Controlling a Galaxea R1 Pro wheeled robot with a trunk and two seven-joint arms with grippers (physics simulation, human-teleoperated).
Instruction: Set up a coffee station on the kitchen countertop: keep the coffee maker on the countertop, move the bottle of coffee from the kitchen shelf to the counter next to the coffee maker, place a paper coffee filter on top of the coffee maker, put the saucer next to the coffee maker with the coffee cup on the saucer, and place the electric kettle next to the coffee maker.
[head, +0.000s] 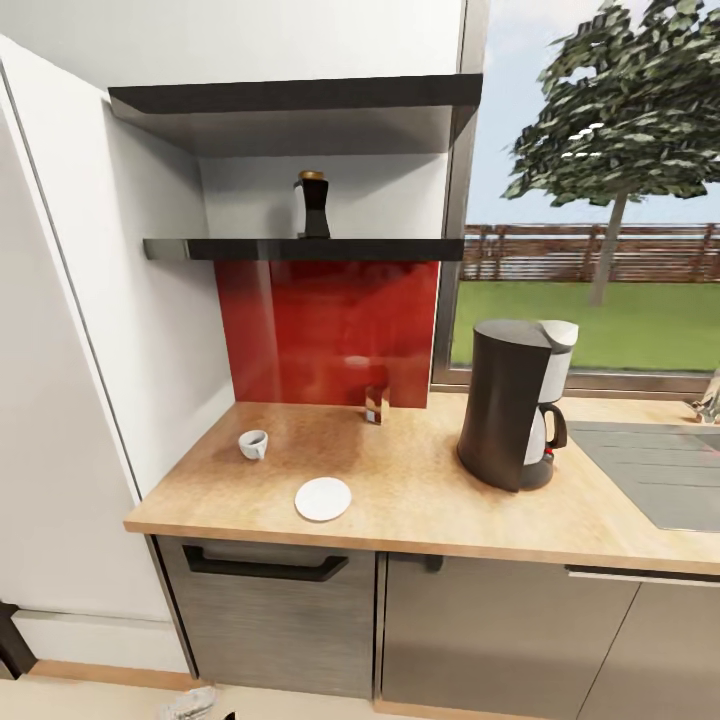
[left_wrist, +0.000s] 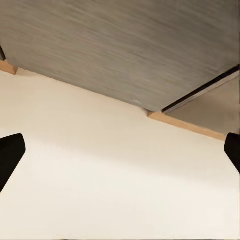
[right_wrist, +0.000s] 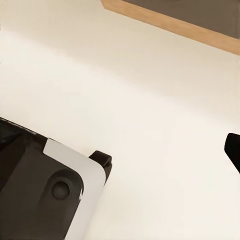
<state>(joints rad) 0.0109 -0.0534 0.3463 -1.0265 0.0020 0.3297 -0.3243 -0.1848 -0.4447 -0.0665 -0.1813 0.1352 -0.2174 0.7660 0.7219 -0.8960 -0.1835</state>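
Head view: you face a wooden tabletop set against a red backsplash.
- Coffee maker: upright, on the right part of the tabletop, near the window.
- Saucer: white, flat, near the front edge, well left of the coffee maker.
- Coffee cup: white, upright, just left of and behind the saucer, not touching it.
- Small brown item: upright at the foot of the backsplash; you cannot tell what it is.
- Bottle of coffee: dark, upright on the lower shelf above the backsplash.
- Sink: grey, at the far right.
- Drawer with a black handle: below the tabletop, on the left.

Left wrist view: your left gripper hangs over pale floor, its two dark fingertips spread wide at opposite edges, nothing between them. A grey cabinet front lies beyond.

Right wrist view: one dark fingertip of your right gripper shows over the floor; you cannot tell how far it is spread. Part of the robot's base sits beside it.
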